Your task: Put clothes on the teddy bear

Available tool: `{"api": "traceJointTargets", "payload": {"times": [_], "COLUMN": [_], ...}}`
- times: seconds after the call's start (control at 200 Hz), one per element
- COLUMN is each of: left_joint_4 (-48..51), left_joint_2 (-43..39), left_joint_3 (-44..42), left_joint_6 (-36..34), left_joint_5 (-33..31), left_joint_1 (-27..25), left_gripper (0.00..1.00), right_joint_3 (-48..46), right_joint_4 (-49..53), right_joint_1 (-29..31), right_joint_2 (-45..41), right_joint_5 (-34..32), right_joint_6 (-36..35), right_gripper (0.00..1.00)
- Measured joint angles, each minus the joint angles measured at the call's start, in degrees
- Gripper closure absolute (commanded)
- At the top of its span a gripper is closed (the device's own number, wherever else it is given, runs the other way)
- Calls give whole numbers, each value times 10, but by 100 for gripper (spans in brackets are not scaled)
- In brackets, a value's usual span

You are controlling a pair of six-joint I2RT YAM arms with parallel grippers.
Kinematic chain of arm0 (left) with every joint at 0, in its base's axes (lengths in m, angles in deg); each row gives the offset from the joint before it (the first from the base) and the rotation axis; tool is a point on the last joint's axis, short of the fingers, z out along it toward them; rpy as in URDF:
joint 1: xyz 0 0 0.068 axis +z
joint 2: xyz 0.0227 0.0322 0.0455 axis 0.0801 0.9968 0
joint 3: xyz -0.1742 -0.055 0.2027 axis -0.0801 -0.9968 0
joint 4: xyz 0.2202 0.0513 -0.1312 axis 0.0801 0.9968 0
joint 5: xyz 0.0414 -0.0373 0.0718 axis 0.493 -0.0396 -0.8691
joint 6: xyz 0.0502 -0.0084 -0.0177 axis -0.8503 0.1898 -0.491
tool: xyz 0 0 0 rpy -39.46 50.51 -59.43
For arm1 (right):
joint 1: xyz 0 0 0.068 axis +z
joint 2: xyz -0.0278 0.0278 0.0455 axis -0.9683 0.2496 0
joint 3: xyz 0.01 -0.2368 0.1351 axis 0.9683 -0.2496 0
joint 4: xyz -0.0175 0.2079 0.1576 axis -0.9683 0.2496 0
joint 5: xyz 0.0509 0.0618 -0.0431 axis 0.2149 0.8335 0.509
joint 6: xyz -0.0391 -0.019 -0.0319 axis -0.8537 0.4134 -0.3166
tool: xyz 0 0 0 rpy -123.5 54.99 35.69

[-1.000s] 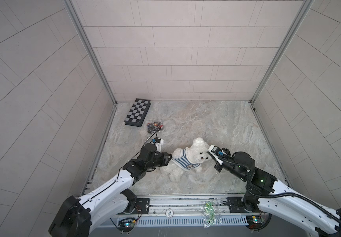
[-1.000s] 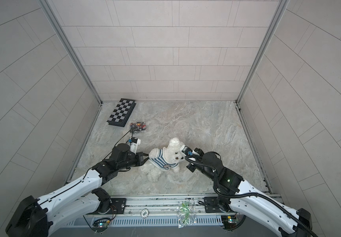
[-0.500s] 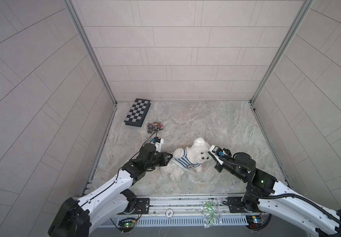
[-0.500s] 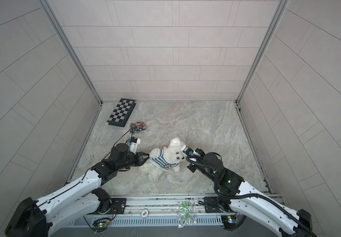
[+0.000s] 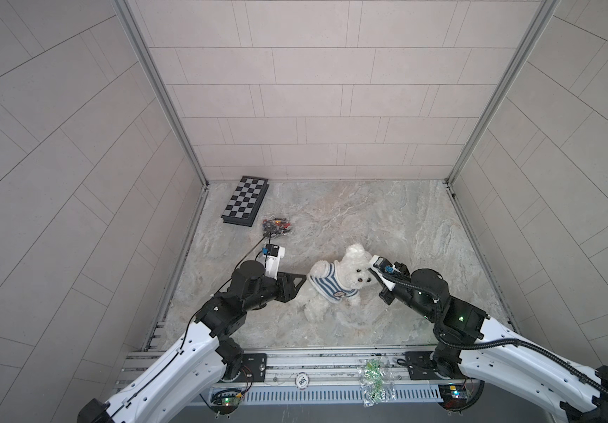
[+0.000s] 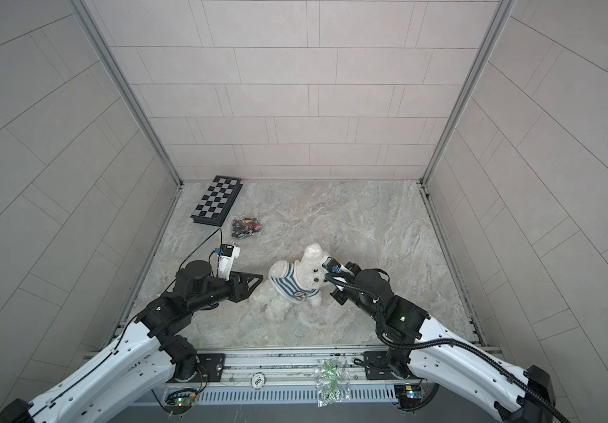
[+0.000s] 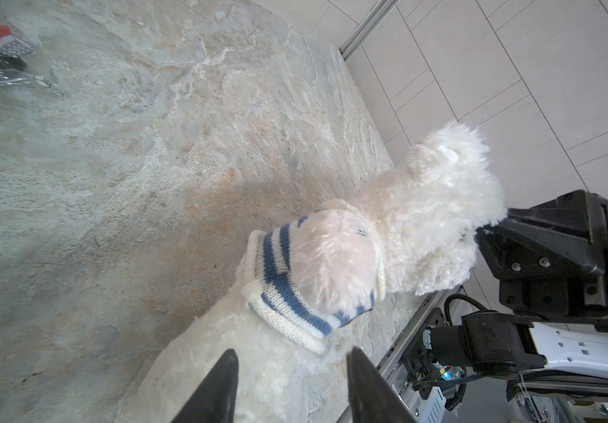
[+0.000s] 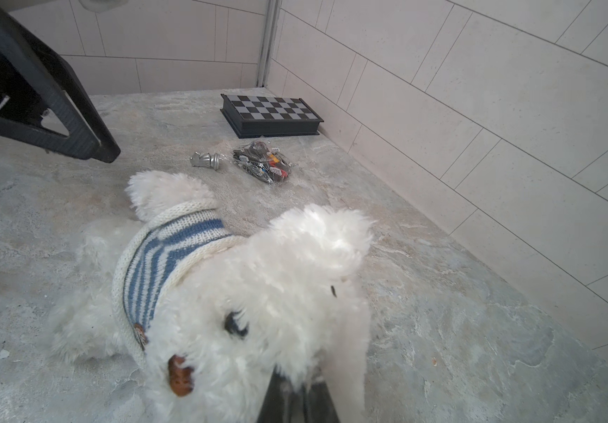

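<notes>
Since a moment ago the left claw [image 7: 289, 360] has let go, and its two fingers now stand apart close against the woolly flank of the teddy bear [image 5: 356, 266]. It lies near the front middle of the tabletop [image 5: 386, 219], between both arms, with the striped shirt [image 5: 326, 284] around its chest and one arm through a sleeve. Over on the other side, the right claw [image 8: 297, 392] is pinched together on the fur at the side of the bear's head.
</notes>
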Motion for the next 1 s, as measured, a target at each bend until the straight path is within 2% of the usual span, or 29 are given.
{"api": "traceJointTargets", "payload": {"times": [0.25, 0.345, 0.626, 0.686, 0.856, 0.996], "left_joint_4": [-6, -31, -117, -130, -157, -156], "left_joint_2": [61, 91, 183, 193, 210, 209], "left_joint_3": [3, 2, -1, -1, -1, -7], "left_joint_6": [16, 34, 94, 102, 129, 134], "left_joint_5": [-41, -56, -102, -109, -123, -133], "left_joint_1": [-81, -93, -108, -111, -119, -119], "left_gripper": [46, 47, 60, 64, 91, 99], "right_joint_3": [37, 37, 37, 37, 37, 35], "right_joint_4": [17, 18, 19, 19, 19, 19], "right_joint_1": [-3, -3, -3, -3, -3, -3], "right_joint_2": [48, 48, 44, 41, 31, 19], "right_joint_5": [-18, -18, -18, -18, -18, -19], "right_joint_6": [19, 24, 30, 31, 31, 31], "right_gripper": [100, 100, 100, 100, 100, 100]}}
